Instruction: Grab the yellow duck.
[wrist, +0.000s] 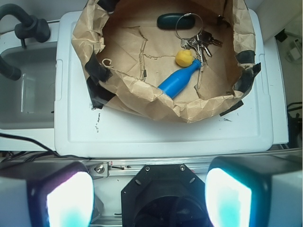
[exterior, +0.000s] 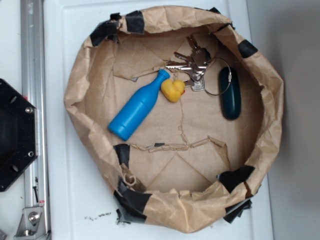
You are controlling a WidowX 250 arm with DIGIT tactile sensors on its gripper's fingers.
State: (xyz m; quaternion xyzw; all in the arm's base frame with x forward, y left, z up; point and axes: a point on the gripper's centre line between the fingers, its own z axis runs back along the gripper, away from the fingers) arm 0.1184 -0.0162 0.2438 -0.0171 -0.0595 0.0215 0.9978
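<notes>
The yellow duck [wrist: 184,57] sits far off at twelve o'clock from my gripper [wrist: 149,198], wedged between blue bottle [wrist: 179,80] and keys [wrist: 201,43]; my fingers are spread wide, empty.

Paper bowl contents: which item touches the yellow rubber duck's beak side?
The bunch of silver metal keys. The yellow rubber duck has its beak against them; the blue plastic bottle sits on its other side.

The small glossy yellow duck [exterior: 173,90] lies inside the bowl, orange beak visible.
</notes>
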